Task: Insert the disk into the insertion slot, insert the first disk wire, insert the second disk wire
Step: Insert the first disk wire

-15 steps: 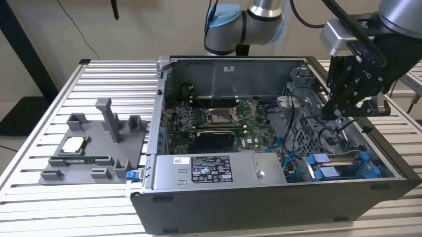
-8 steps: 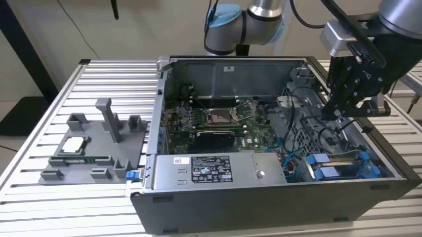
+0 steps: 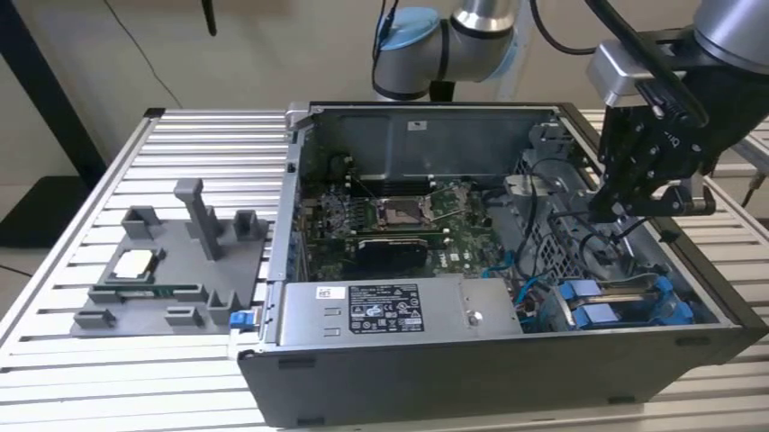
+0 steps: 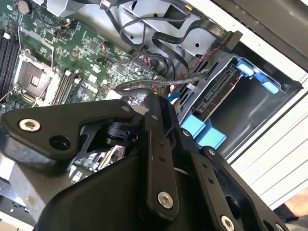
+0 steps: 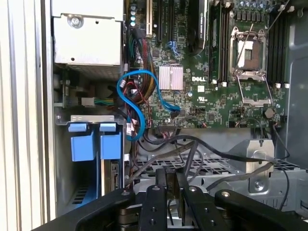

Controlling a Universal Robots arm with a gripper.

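The disk (image 3: 625, 294), silver-grey in a bright blue carrier, lies inside the insertion slot (image 3: 565, 317) at the case's front corner on the exterior view's right. In both wrist views its blue tabs (image 4: 203, 129) (image 5: 91, 144) stick out of the bay and its connector edge (image 4: 217, 90) faces outward. My gripper (image 3: 600, 211) hangs above the open case just behind the drive cage. Its fingers are drawn together on a dark disk wire (image 4: 144, 85), close to the disk's connector edge. In the first wrist view the fingertips (image 5: 159, 182) sit close together with black cables rising from between them.
The motherboard with its square CPU socket (image 3: 401, 211) fills the case's middle. The grey labelled power-supply box (image 3: 384, 310) lies along the front. A looped blue cable (image 5: 134, 106) and loose black wires (image 5: 216, 154) crowd the cage. A grey fixture tray (image 3: 168, 270) sits on the slatted table.
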